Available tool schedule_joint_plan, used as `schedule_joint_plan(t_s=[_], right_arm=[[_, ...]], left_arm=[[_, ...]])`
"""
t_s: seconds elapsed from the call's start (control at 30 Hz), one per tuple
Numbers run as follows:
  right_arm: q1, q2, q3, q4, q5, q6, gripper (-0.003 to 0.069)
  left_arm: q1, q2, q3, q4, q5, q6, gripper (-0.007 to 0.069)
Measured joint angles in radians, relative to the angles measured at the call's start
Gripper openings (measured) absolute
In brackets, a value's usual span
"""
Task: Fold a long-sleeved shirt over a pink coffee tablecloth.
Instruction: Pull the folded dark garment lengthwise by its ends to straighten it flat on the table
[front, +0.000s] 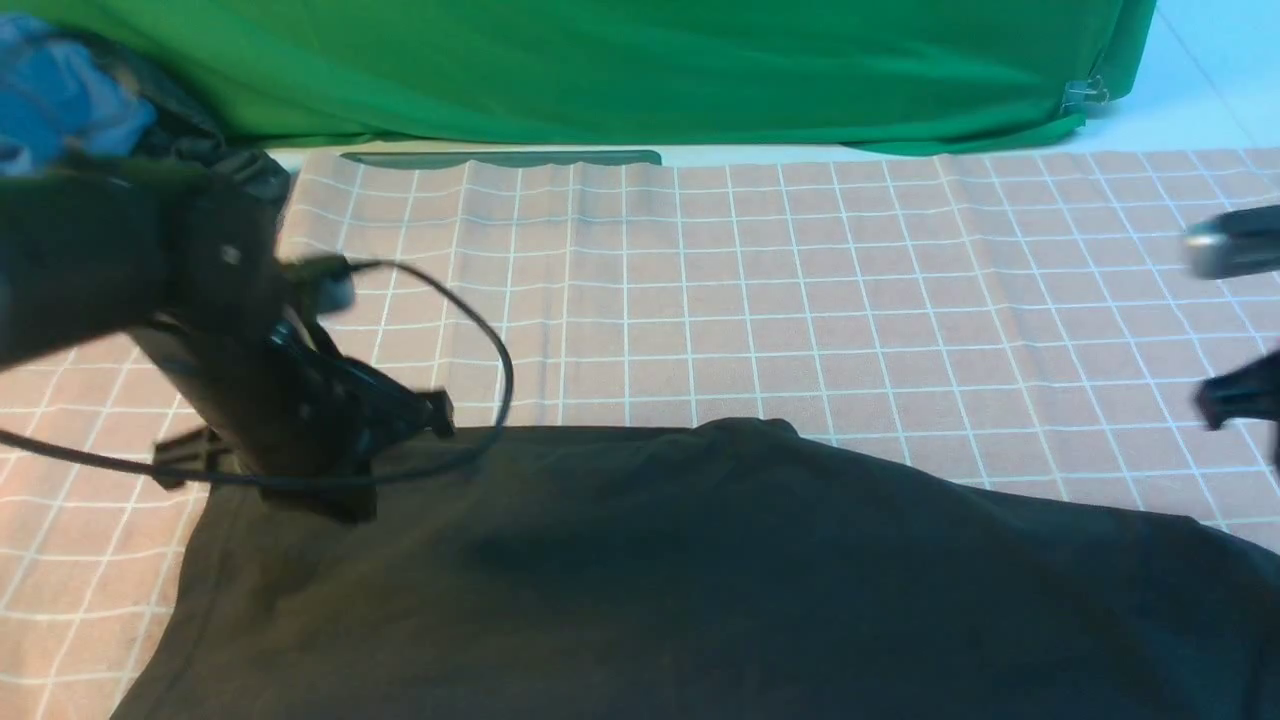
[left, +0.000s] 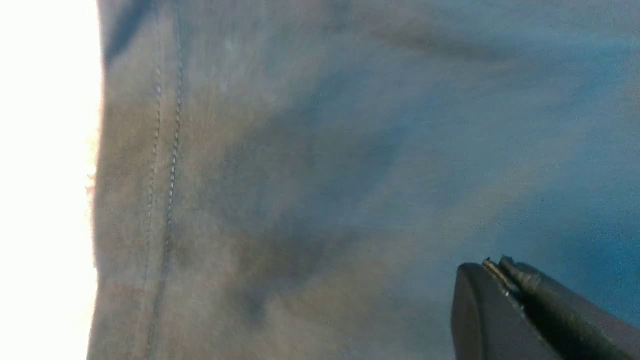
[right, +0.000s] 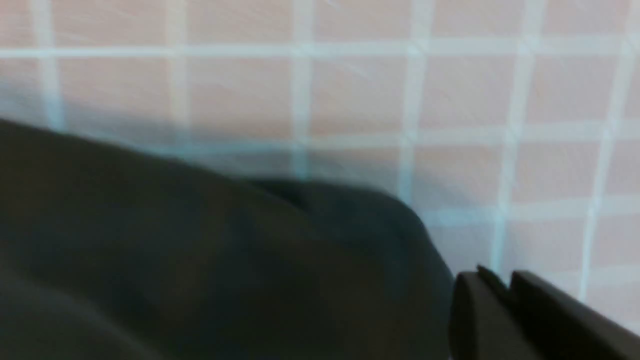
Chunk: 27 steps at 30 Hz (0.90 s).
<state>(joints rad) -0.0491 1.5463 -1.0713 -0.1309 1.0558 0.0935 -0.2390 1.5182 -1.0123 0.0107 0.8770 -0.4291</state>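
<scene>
The black long-sleeved shirt (front: 700, 570) lies spread across the near half of the pink coffee tablecloth (front: 800, 300). My left gripper (front: 335, 500) hangs low over the shirt's far left corner. In the left wrist view the stitched hem of the shirt (left: 325, 150) fills the picture, and the left gripper (left: 492, 265) is shut with no cloth between its tips. My right gripper (front: 1228, 398) sits at the right edge, beyond the shirt's far edge. In its wrist view the right gripper (right: 500, 277) is parted a little and empty, beside a rounded shirt edge (right: 200, 260) on the tablecloth (right: 500, 90).
A bright green cloth (front: 620, 70) hangs along the back. A blue garment (front: 60, 95) bunched with a dark one (front: 190, 130) lies at the far left corner. A black cable (front: 495, 340) loops off the left arm above the cloth.
</scene>
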Motion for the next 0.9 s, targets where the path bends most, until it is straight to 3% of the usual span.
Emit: schedule_joint_plan(t_s=[0.1, 0.17, 0.2, 0.23, 0.3, 0.47, 0.57, 0.63, 0.7, 0.73, 0.77, 0.8, 0.83, 0.9], right_arm=[[-0.068, -0.019, 0.057, 0.047, -0.004, -0.029, 0.0232], [-0.118, -0.018, 0.132, 0.103, -0.047, -0.071, 0.0437], [-0.118, -0.018, 0.132, 0.103, -0.047, -0.071, 0.0437], [-0.126, -0.008, 0.163, 0.119, -0.083, -0.083, 0.0538], [-0.127, 0.014, 0.19, 0.131, -0.12, -0.093, 0.0628], [-0.127, 0.101, 0.212, 0.14, -0.165, -0.093, 0.0685], [-0.127, 0.148, 0.212, 0.158, -0.172, -0.106, 0.0651], [-0.128, 0.16, 0.209, 0.188, -0.172, -0.146, 0.055], [-0.128, 0.161, 0.209, 0.201, -0.17, -0.173, 0.0399], [-0.128, 0.161, 0.209, 0.203, -0.17, -0.176, 0.0399], [-0.128, 0.161, 0.209, 0.219, -0.168, -0.195, 0.0234], [-0.128, 0.162, 0.209, 0.232, -0.165, -0.205, 0.0154], [-0.13, 0.162, 0.209, 0.233, -0.162, -0.206, 0.0118], [-0.14, 0.162, 0.201, 0.22, -0.151, -0.193, 0.0113]], left_arm=[[0.0, -0.08, 0.016, -0.011, 0.001, 0.0, 0.0013], [0.0, -0.184, 0.043, -0.019, 0.004, 0.001, 0.0013], [0.0, -0.192, 0.045, -0.018, 0.005, 0.001, 0.0013], [0.0, -0.241, 0.06, -0.021, 0.008, 0.001, 0.0013], [0.0, -0.3, 0.079, -0.024, 0.01, 0.002, 0.0013], [0.0, -0.421, 0.128, -0.025, 0.014, 0.004, 0.0013], [0.0, -0.458, 0.134, -0.025, 0.016, 0.004, 0.0013], [0.0, -0.473, 0.134, -0.025, 0.015, 0.004, 0.0013], [0.0, -0.476, 0.134, -0.025, 0.015, 0.004, 0.0013], [0.0, -0.476, 0.134, -0.025, 0.015, 0.004, 0.0013], [0.0, -0.476, 0.134, -0.025, 0.015, 0.004, 0.0013], [0.0, -0.476, 0.134, -0.025, 0.015, 0.004, 0.0013], [0.0, -0.476, 0.134, -0.025, 0.017, 0.004, 0.0013], [0.0, -0.476, 0.134, -0.028, 0.021, 0.004, 0.0013]])
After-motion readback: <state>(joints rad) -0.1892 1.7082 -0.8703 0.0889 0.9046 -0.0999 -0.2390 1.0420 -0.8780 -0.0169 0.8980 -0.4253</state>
